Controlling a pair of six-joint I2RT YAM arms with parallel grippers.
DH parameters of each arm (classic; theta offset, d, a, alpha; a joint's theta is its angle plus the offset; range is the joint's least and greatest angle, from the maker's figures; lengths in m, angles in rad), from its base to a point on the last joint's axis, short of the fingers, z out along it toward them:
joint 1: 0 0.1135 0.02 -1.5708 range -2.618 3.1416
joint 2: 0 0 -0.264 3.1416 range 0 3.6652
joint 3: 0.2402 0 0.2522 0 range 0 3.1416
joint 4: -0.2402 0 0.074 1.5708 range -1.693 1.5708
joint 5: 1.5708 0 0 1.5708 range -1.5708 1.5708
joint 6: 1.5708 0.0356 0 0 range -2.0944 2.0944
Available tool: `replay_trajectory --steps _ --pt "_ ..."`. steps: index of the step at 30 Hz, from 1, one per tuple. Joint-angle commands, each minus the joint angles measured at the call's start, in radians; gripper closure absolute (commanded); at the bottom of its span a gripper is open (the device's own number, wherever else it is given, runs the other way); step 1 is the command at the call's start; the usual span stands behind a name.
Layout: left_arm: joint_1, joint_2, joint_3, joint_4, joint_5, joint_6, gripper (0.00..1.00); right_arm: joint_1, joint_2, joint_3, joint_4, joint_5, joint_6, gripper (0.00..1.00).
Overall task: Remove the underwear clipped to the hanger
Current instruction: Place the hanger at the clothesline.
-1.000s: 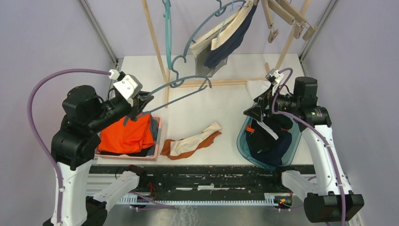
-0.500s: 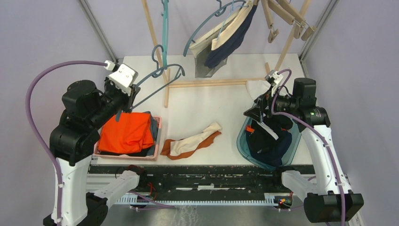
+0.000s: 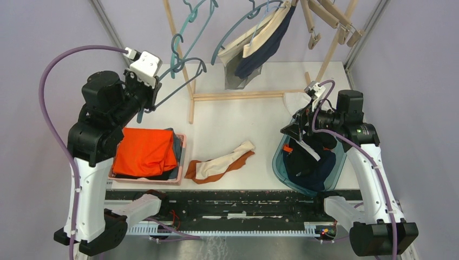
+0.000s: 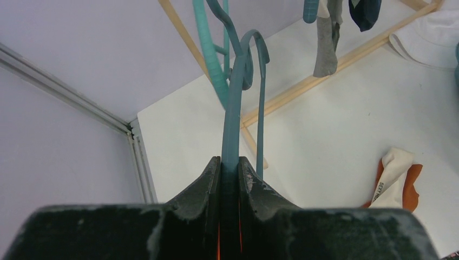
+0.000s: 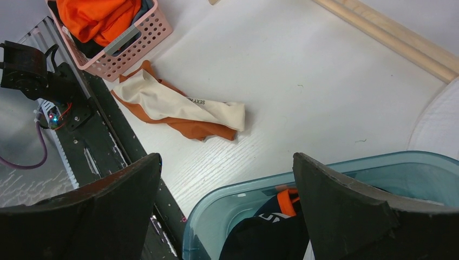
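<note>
Top external view, items listed near to far across the white table [image 3: 243, 124].

1. Pink slotted plastic basket [image 3: 183, 149], near left. Holds a folded bright-orange cloth [image 3: 145, 151] over darker pieces.
2. Cream-and-rust cloth underwear [image 3: 219, 161], near centre. Lies crumpled on the table with its left end just beside the basket, apart from the tub. The right wrist view shows printed lettering on the cream part.
3. Translucent teal plastic tub [image 3: 277, 162], near right. Contains navy and black underwear [image 3: 306, 165] with an orange patch.
4. Right gripper [image 5: 226, 162]. Hangs over the tub's left rim, fingers spread wide, nothing between them.
5. Left gripper [image 4: 229, 162]. Held high at far left, fingers clamped on one arm of a slate-teal plastic hanger [image 4: 234, 108]. The hook sits close to another teal hanger hanging above; contact cannot be told.
6. Light wooden drying rack [image 3: 243, 95], far centre. Its base rail lies on the table.
7. Cream, navy and grey underwear [image 3: 265, 51]. Hangs from a grey-blue hanger [image 3: 224, 39], high at far centre, off the table.
8. Wooden clip hangers [image 3: 325, 16], far right, top.
</note>
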Motion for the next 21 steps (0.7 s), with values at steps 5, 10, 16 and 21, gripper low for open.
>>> replay_trajectory --steps 5,10,16,21 --pt "-0.002 0.074 0.149 0.083 0.064 -0.06 0.97 0.005 -0.014 -0.009 0.02 0.004 -0.019 0.0" --pt "-0.003 0.148 0.236 0.103 0.098 -0.067 0.97 0.005 -0.013 -0.009 0.018 0.005 -0.021 0.0" --pt "-0.019 0.25 0.344 0.186 0.094 -0.048 0.97 0.005 -0.016 -0.012 0.019 0.009 -0.024 0.0" --pt "-0.077 0.322 0.349 0.297 0.029 -0.012 0.97 0.005 -0.019 -0.015 0.016 0.011 -0.03 0.0"
